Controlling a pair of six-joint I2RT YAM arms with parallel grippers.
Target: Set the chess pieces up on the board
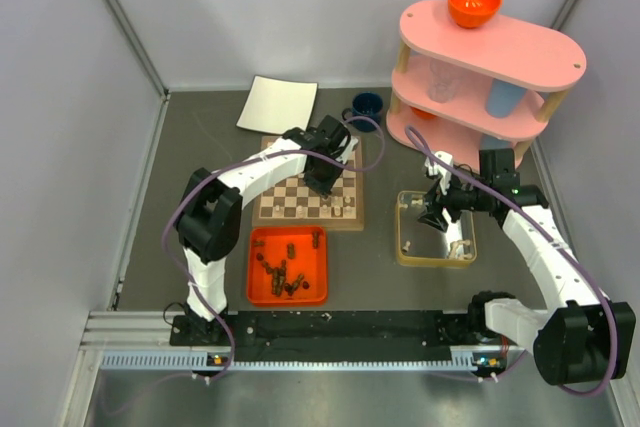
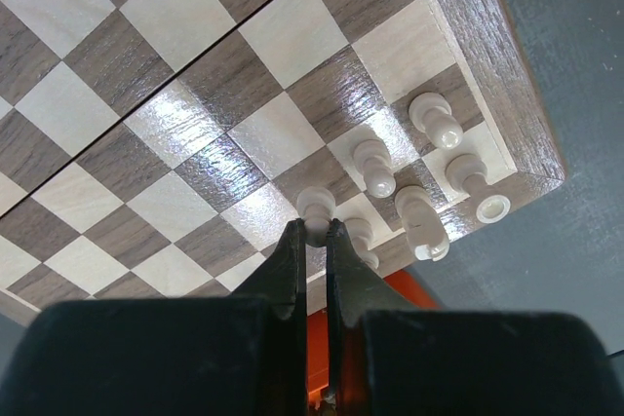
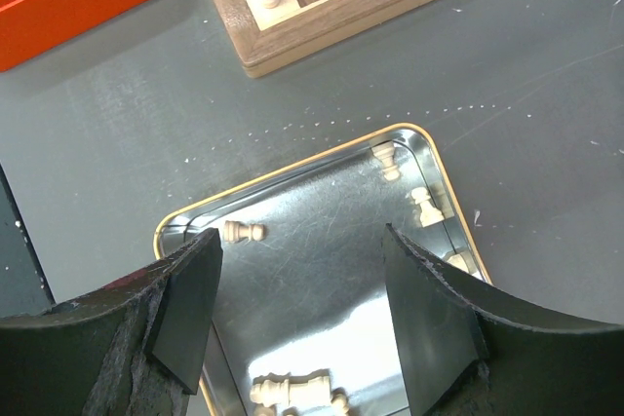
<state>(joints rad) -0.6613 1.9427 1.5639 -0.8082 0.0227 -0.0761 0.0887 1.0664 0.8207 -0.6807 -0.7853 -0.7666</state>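
Left pincer (image 2: 314,231) was clenched on a pale pawn (image 2: 315,207) at a corner of the board (image 2: 195,94). Grey tabletop (image 1: 380,277) carried the board, an orange tray (image 1: 312,293) of dark chessmen (image 1: 282,272) just beside it, and a metal tin (image 3: 292,165) under the released right pincer (image 3: 300,239). Several pale chessmen (image 2: 373,165) stood by the held pawn; others lay in the tin.

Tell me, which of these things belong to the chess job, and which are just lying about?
Part of the job: board; pale pieces in the metal tray; dark pieces in the orange tray; left gripper, shut on a pale piece; right gripper, open above the metal tray.

Just lying about: white sheet; pink shelf; orange bowl; blue cup.
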